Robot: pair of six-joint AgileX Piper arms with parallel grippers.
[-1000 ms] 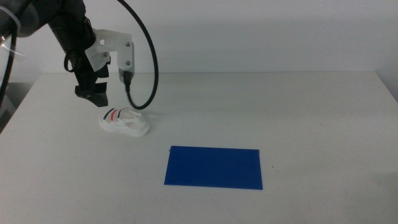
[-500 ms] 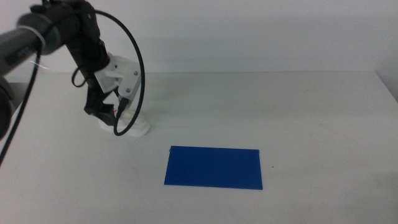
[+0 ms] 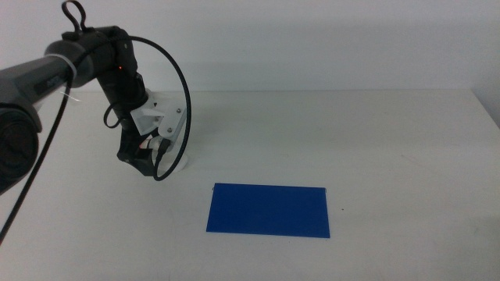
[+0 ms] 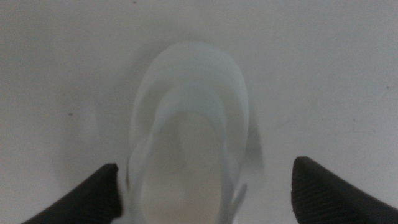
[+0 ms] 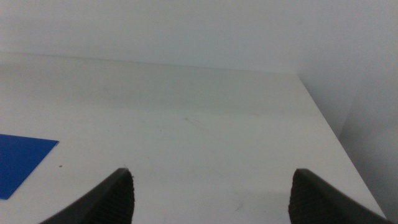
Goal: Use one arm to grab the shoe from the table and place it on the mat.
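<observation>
The left arm [image 3: 117, 70] reaches in from the left and has come down onto the white shoe [image 3: 180, 161], which it mostly hides in the middle view. The left gripper [image 3: 141, 160] is open, one jaw on each side of the shoe [image 4: 189, 143], which lies between them in the left wrist view. The blue mat [image 3: 268, 209] lies flat on the table [image 3: 375, 148], to the right of the shoe and nearer the front, with nothing on it. The right gripper [image 5: 211, 193] is open and empty, out of the middle view; a corner of the mat [image 5: 18, 158] shows in its wrist view.
The table's right edge and far right corner [image 5: 311, 99] show in the right wrist view. A white wall stands behind the table's far edge.
The left arm has dropped from above the shoe down onto it, and its open jaws now straddle the shoe. The shoe and the mat have not moved.
</observation>
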